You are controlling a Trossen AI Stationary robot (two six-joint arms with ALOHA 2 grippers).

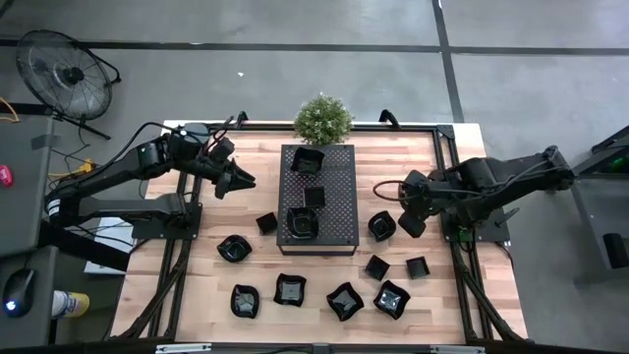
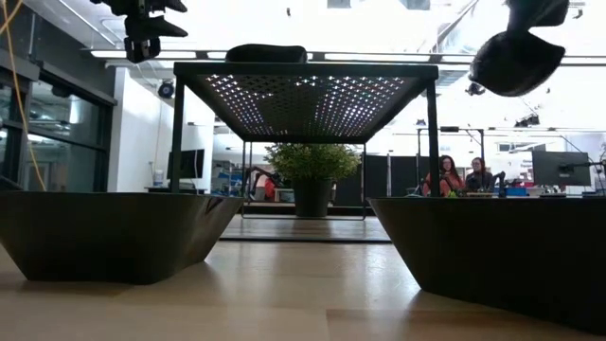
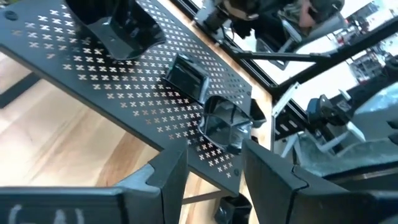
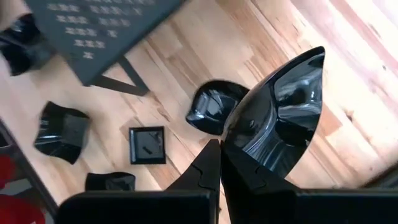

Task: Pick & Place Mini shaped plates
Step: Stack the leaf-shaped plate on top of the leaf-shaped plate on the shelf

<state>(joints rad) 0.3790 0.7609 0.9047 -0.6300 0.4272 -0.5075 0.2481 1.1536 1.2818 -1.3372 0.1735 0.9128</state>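
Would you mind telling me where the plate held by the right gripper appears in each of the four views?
High view: the held plate in the right gripper, right of the perforated tray; the left gripper waits on the tray's left.
Low view: top right, in the air.
Left wrist view: not identifiable.
Right wrist view: centre-right, clamped between the fingers.
Shared landmark: the perforated tray, in all four.

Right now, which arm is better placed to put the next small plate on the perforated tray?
The right. Its gripper already holds a glossy plate lifted above the table, just beside the tray. The left gripper hangs open and empty at the tray's other side.
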